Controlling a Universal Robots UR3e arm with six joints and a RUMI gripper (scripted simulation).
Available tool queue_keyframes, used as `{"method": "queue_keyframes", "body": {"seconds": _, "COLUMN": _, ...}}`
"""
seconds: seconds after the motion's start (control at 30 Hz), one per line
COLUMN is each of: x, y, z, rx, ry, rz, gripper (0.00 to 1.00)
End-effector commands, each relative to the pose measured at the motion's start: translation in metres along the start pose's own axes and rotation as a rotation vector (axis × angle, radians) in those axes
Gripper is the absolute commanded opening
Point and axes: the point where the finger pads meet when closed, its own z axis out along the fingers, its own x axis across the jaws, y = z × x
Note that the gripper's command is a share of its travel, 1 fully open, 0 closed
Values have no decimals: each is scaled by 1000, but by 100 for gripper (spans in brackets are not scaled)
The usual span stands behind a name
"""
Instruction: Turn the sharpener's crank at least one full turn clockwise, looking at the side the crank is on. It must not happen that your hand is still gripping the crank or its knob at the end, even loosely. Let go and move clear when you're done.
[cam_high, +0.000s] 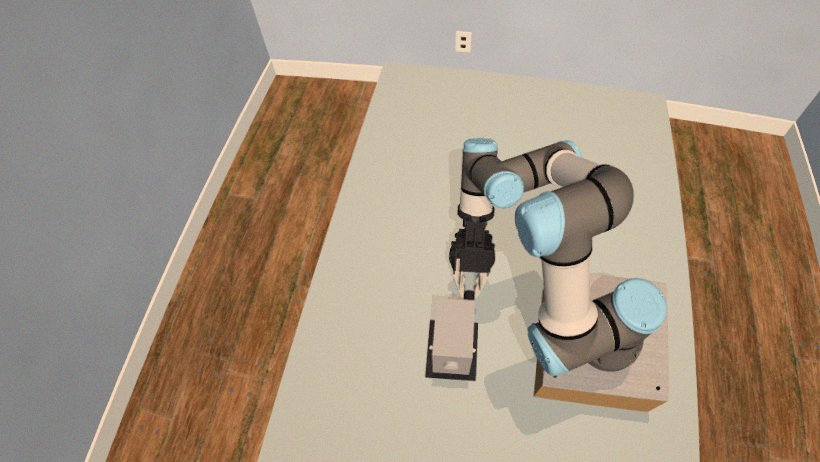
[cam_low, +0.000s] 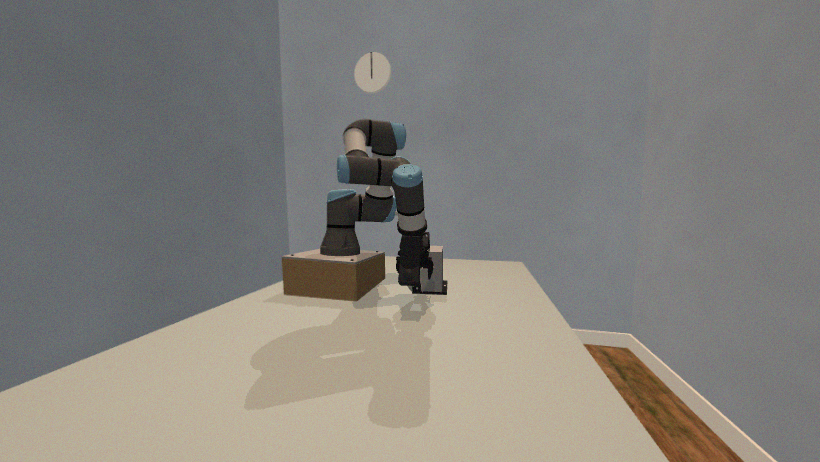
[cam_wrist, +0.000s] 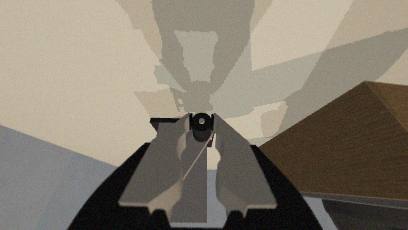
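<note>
The sharpener (cam_high: 452, 338) is a grey box on a black base, standing on the table; it also shows in the exterior view (cam_low: 434, 269), partly hidden behind the gripper. My gripper (cam_high: 469, 291) points down at the sharpener's far end, on its right side. In the wrist view the two grey fingers are shut on the crank's dark round handle (cam_wrist: 201, 125), with the thin crank arm (cam_wrist: 196, 157) running back between the fingers. In the exterior view the gripper (cam_low: 414, 269) hides the crank.
The arm's wooden mounting block (cam_high: 602, 361) stands to the right of the sharpener and shows at the right of the wrist view (cam_wrist: 350, 145). Wooden floor (cam_high: 229, 258) lies past both sides of the table.
</note>
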Motion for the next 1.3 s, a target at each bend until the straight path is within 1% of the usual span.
{"method": "queue_keyframes", "body": {"seconds": 0.0, "x": 5, "y": 1, "z": -4, "rx": 2, "ry": -2, "rz": -1, "gripper": 9}}
{"method": "queue_keyframes", "body": {"seconds": 0.33, "x": 11, "y": 5, "z": -9, "rx": 2, "ry": -2, "rz": -1, "gripper": 9}}
{"method": "queue_keyframes", "body": {"seconds": 0.7, "x": 19, "y": 10, "z": -19, "rx": 2, "ry": -2, "rz": -1, "gripper": 9}}
{"method": "queue_keyframes", "body": {"seconds": 0.9, "x": 21, "y": 12, "z": -22, "rx": 2, "ry": -2, "rz": -1, "gripper": 9}}
{"method": "queue_keyframes", "body": {"seconds": 1.27, "x": 25, "y": 19, "z": -34, "rx": 2, "ry": -2, "rz": -1, "gripper": 9}}
